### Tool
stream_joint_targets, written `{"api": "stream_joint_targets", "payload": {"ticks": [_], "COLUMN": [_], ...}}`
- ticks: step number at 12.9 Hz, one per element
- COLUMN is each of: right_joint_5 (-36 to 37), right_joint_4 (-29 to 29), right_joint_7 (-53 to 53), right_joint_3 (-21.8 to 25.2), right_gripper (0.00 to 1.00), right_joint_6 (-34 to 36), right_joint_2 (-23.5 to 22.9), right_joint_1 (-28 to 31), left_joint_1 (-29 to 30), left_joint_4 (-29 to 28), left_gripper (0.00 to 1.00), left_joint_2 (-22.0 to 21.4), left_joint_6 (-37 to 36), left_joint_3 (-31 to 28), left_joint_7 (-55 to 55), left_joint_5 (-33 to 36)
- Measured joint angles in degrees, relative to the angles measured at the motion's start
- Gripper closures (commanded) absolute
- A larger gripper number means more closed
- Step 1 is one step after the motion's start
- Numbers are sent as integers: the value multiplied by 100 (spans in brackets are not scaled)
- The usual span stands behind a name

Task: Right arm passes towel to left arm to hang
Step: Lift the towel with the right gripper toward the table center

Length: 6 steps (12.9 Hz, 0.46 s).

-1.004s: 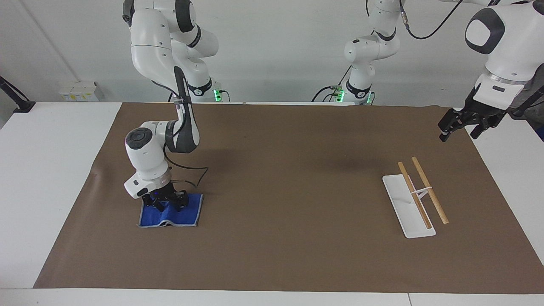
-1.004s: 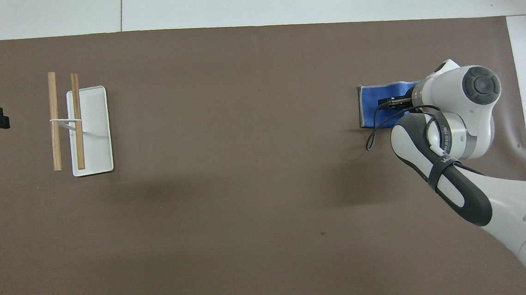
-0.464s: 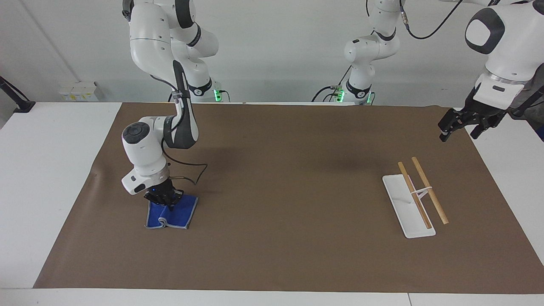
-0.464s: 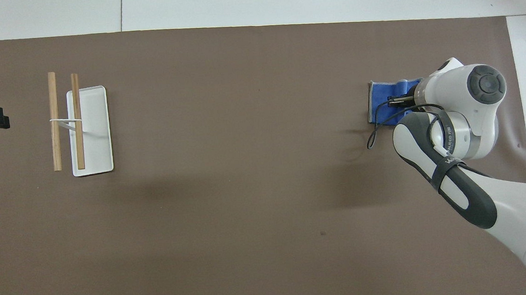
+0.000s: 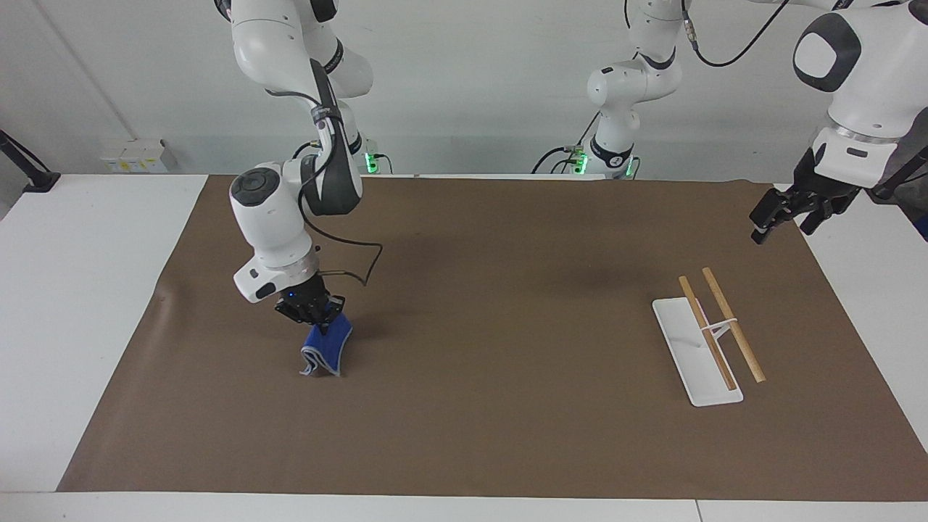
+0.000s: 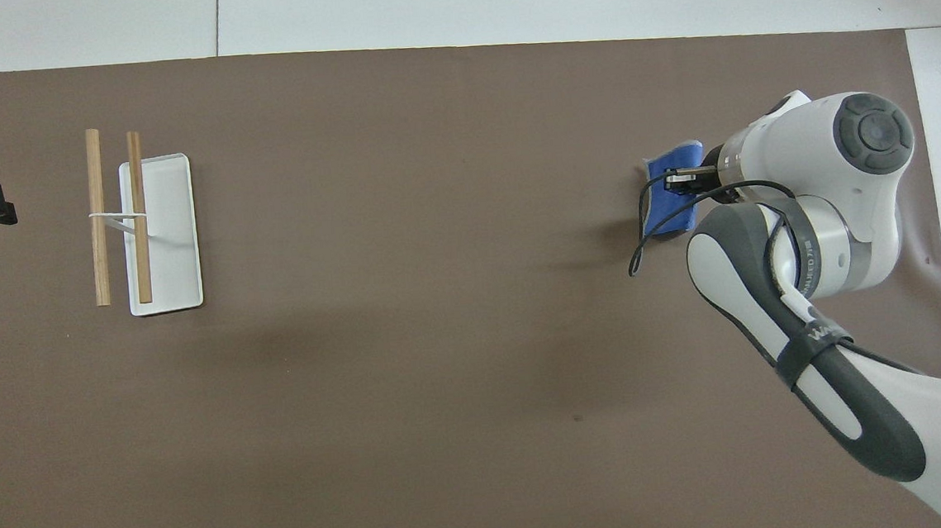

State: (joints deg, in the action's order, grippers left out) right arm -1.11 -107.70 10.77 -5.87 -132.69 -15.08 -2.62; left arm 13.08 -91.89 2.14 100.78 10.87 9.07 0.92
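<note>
The right hand [image 5: 313, 310] is clamped on the towel [image 5: 326, 349] near the right arm's end of the tabletop [image 5: 464, 435]. The cloth hangs bunched below the fingertips, its long axis now close to vertical, and its lowest fold looks to touch or barely clear the brown mat [image 5: 507, 326] — the facing view does not settle which. From overhead the wrist covers the grip, so only a strip of blue shows beside it.

Toward the middle the mat is bare. That is likely where the handover must happen, since the towel lies about half the width of the mat from the rack [image 5: 707, 341].

The rack — a white tray with two wooden rails raised on a thin stand — sits near the left arm's end. The left hand [image 5: 786, 210] hangs in the air over the mat's edge by that end, fingers apart and holding nothing, waiting. It is much the nearer hand to the rack, while the right arm alone is at the towel. How high the rails stand is hard to judge from either view.
</note>
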Motion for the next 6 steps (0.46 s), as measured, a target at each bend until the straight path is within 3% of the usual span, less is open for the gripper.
{"api": "stream_joint_targets", "payload": {"ticks": [2,6], "right_joint_5": [-181,-1722], "right_joint_4": [174,723], "right_joint_7": [270,478], "right_joint_3": [-372,-871], "right_gripper": [100,100], "right_joint_6": [246,420], "right_joint_2": [146,186], "right_joint_1": [-5,-18], "left_joint_1": [-1,-1], "left_joint_4": [0,1], "left_gripper": [0,0], "left_joint_2": [0,-1], "left_joint_6": [36,80], "left_joint_3": [17,15], "left_joint_7": [273,331], "left_joint_5": [0,0]}}
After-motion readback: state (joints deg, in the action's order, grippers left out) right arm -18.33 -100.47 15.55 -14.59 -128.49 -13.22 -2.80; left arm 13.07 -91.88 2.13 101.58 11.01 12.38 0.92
